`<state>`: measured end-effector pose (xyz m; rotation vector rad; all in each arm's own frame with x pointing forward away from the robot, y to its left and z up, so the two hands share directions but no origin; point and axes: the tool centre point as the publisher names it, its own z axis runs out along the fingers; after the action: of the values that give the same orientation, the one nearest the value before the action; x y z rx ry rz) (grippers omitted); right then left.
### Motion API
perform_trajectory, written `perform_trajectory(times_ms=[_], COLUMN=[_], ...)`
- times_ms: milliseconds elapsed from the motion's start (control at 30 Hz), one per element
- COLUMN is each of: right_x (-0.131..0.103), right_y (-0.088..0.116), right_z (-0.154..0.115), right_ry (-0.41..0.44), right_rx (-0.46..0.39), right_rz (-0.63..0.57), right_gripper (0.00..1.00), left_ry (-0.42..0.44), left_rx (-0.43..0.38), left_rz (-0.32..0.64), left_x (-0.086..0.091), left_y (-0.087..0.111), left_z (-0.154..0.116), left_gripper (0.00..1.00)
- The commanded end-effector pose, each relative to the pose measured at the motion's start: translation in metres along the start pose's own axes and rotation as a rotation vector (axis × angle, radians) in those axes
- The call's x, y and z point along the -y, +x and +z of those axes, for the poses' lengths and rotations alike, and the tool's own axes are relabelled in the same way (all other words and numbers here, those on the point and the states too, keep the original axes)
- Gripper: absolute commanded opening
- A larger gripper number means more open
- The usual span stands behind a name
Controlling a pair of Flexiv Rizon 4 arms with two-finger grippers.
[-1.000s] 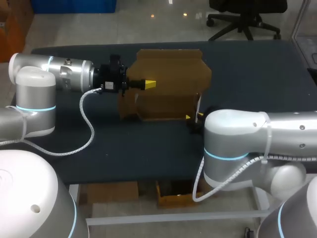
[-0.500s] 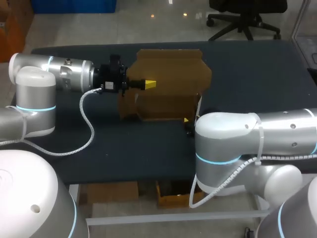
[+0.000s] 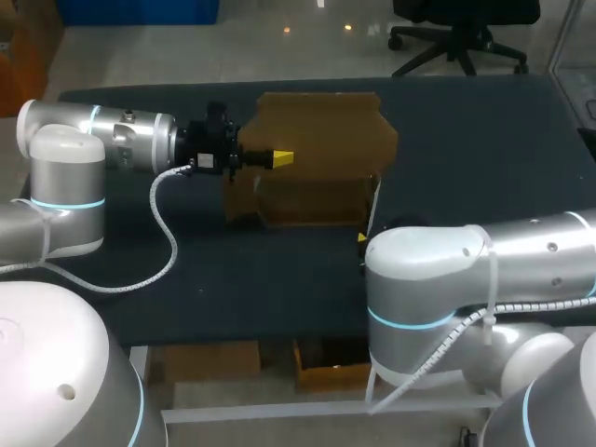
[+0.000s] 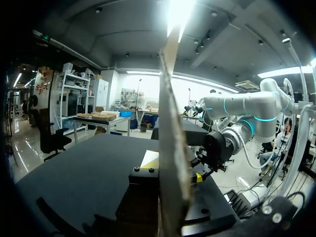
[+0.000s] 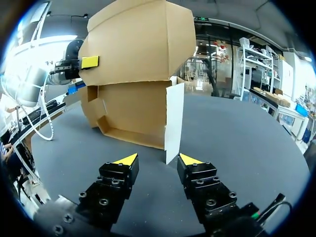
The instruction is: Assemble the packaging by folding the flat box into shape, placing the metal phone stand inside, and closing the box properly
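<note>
A brown cardboard box point(image 3: 317, 158) stands half-folded at the middle back of the dark table, its tall upper panel raised. My left gripper point(image 3: 276, 158) comes in from the left and is shut on that panel; in the left wrist view the panel point(image 4: 170, 148) runs edge-on between its fingers. My right gripper point(image 5: 158, 159) stands open on the near side of the box, just short of an upright white-faced side flap point(image 5: 174, 123), with nothing between its fingers. In the head view my right arm's elbow point(image 3: 424, 270) hides most of that gripper. No metal phone stand shows in any view.
The dark table point(image 3: 484, 149) stretches to the right of the box. My left arm's white cable point(image 3: 168, 237) loops over the table's left part. My right arm's big elbow sits over the front edge.
My right gripper has drawn back a little from the box toward the table's front, and its elbow has shifted left. The left arm and the box have kept still.
</note>
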<state>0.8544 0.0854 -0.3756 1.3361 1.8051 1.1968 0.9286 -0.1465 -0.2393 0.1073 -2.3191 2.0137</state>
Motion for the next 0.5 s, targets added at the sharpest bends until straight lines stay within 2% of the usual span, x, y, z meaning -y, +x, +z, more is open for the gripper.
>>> perform_trajectory(times_ms=[33,500], right_x=[0.0,-0.011], right_y=[-0.015,-0.049], right_z=[-0.003,-0.002], right_ry=[0.001,-0.005], right_rx=[-0.055,-0.269], right_rz=[-0.01,-0.079], right_gripper=[0.49,0.48], left_ry=[0.001,0.001], left_rx=[-0.001,-0.001], left_rz=[0.0,0.0], left_x=[-0.004,-0.004], left_y=[-0.001,-0.001], left_z=[0.001,0.001], left_gripper=[0.0,0.0])
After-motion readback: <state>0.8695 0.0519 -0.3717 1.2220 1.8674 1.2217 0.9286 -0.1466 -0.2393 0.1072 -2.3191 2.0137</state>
